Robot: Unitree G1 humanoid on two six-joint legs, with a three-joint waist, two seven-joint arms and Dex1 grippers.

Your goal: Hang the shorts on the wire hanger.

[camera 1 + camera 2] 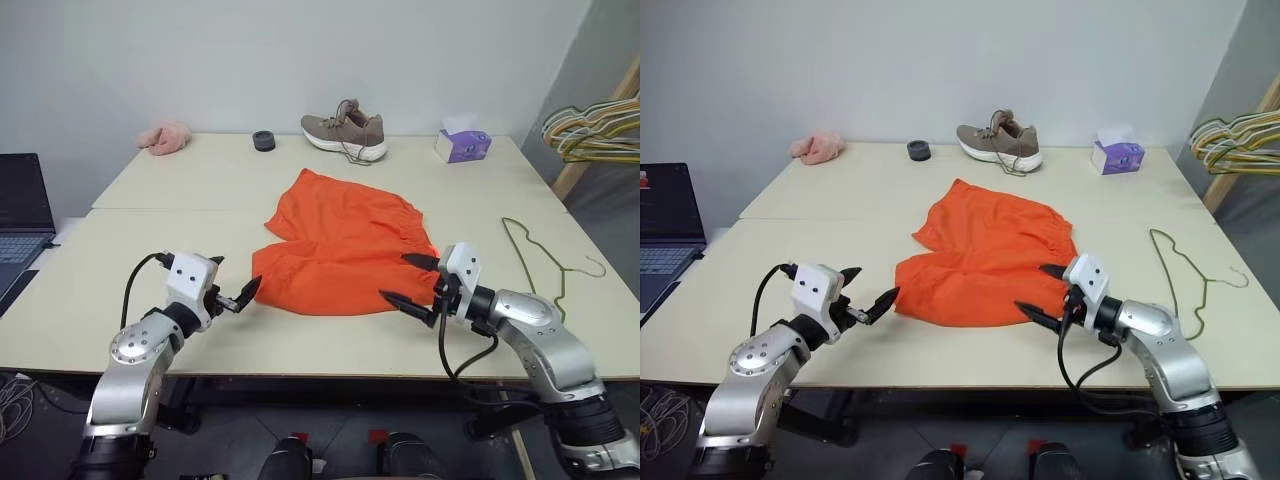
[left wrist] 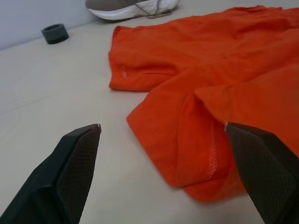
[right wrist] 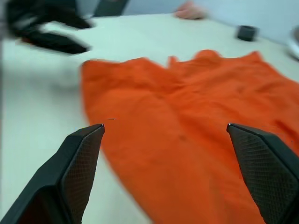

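My head pair looks forward and down over the table (image 1: pixel 120 330); my wrist cameras sit low, facing inward, sharing the shorts (image 2: pixel 205 93).

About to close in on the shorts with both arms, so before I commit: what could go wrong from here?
1. The shorts lie folded over themselves, so either open end effector, left or right, may pinch one layer or a bunched hem, not the waistband.
2. The wire hanger lies flat beside the right arm; a sweep could knock it toward the table edge.
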